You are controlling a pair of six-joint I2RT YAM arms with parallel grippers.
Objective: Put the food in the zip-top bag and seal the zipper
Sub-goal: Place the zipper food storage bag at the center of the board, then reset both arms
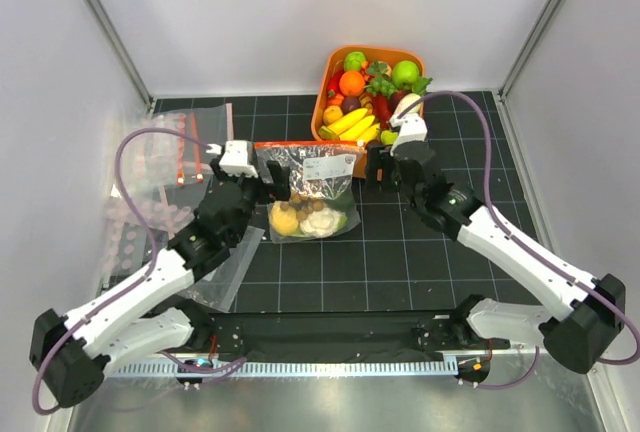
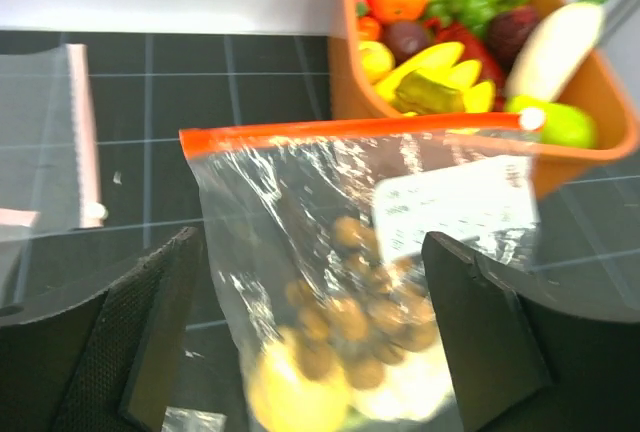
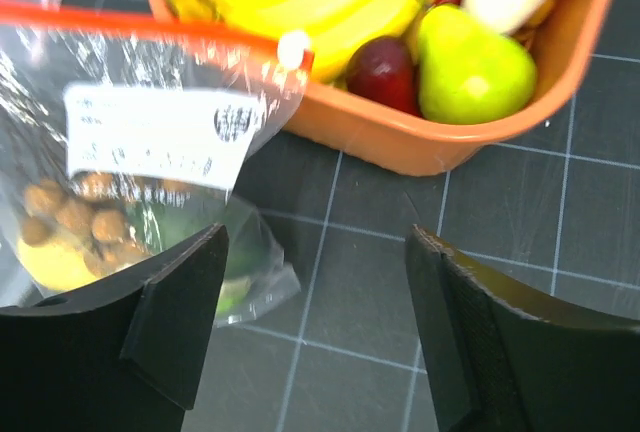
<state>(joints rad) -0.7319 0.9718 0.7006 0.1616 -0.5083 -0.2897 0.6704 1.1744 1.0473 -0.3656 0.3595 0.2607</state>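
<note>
The zip-top bag [image 1: 312,190] stands upright mid-table, its red-orange zipper [image 1: 305,145] running straight across the top. Inside show the food: a yellow fruit [image 1: 285,218], white cauliflower [image 1: 320,220], and brown balls [image 2: 370,312]. My left gripper [image 1: 272,178] hangs open over the bag's left side; in the left wrist view the bag [image 2: 300,212] fills the gap between its fingers [image 2: 160,302]. My right gripper [image 1: 381,168] stands open just right of the bag, over bare mat [image 3: 360,282], with the bag's corner [image 3: 250,282] by its left finger.
An orange tray [image 1: 322,102] heaped with toy fruit stands right behind the bag, close to the right gripper. Other clear bags [image 1: 160,167] lie at the left of the mat. White walls close in the sides and back.
</note>
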